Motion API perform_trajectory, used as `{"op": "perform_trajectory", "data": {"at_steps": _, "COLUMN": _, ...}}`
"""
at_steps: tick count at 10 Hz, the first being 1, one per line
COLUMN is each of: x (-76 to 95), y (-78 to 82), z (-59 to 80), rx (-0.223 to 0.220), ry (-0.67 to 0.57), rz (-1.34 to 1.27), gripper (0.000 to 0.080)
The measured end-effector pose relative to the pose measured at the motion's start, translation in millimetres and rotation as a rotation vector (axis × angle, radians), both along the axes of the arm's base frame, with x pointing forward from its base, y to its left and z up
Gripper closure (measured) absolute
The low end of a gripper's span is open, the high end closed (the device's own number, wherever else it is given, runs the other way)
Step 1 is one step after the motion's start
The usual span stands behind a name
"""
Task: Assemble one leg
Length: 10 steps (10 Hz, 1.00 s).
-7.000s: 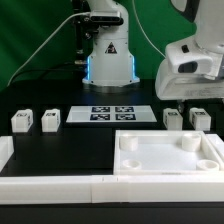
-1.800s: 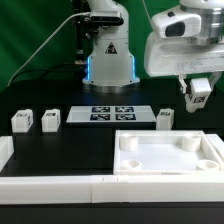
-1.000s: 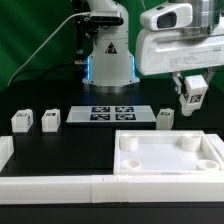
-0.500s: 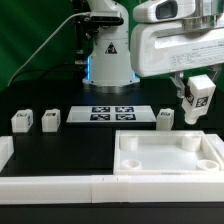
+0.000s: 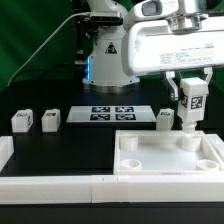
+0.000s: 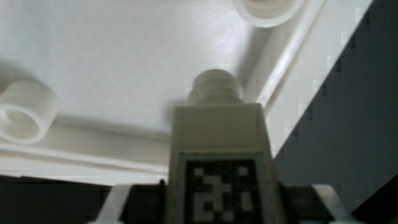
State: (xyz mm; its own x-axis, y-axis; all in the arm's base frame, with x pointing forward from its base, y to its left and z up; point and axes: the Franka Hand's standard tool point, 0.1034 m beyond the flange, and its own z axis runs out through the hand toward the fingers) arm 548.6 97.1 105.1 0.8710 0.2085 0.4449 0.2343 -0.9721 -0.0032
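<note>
My gripper [image 5: 191, 96] is shut on a leg [image 5: 191, 107], a white square post with a black-and-white tag, held upright above the far right corner socket [image 5: 189, 140] of the large white panel [image 5: 168, 156]. In the wrist view the held leg [image 6: 222, 150] runs out from between my fingers, its round tip over the panel's white surface [image 6: 125, 60] beside a round socket [image 6: 22, 108]. Three more legs lie on the black table: two at the exterior view's left [image 5: 21, 121] [image 5: 49, 120], one at the right [image 5: 165, 117].
The marker board [image 5: 112, 114] lies flat at the table's middle back. The robot base [image 5: 108, 55] stands behind it. A white rail [image 5: 50, 184] runs along the front edge, with a white block [image 5: 5, 152] at the exterior view's left.
My gripper picked a leg off the table at the exterior view's right, lifted it, and turned it upright; now it hangs tip-down over the panel's far right socket.
</note>
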Motion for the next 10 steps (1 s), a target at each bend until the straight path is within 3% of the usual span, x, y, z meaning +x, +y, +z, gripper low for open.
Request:
{"op": "perform_trajectory", "data": {"at_steps": 1, "x": 0.7, "y": -0.3, "z": -1.5, "rx": -0.003, "ry": 0.019, "rz": 0.005, "gripper": 0.0508}}
{"op": "perform_trajectory", "data": {"at_steps": 3, "x": 20.4, "y": -5.1, "z": 5.7, "rx": -0.007, "ry": 0.020, "rz": 0.009, "gripper": 0.0508}}
{"op": "perform_trajectory", "data": {"at_steps": 6, "x": 48.7, "y": 0.1, "z": 6.0, "rx": 0.003, "ry": 0.022, "rz": 0.012, "gripper": 0.0508}}
{"op": "perform_trajectory", "data": {"at_steps": 8, "x": 69.5, "y": 6.9, "z": 1.3, "rx": 0.012, "ry": 0.012, "rz": 0.014, "gripper": 0.0508}}
{"op": "perform_trajectory", "data": {"at_steps": 10, "x": 76.8, "y": 13.3, "z": -6.6, "rx": 0.017, "ry": 0.006, "rz": 0.019, "gripper": 0.0508}}
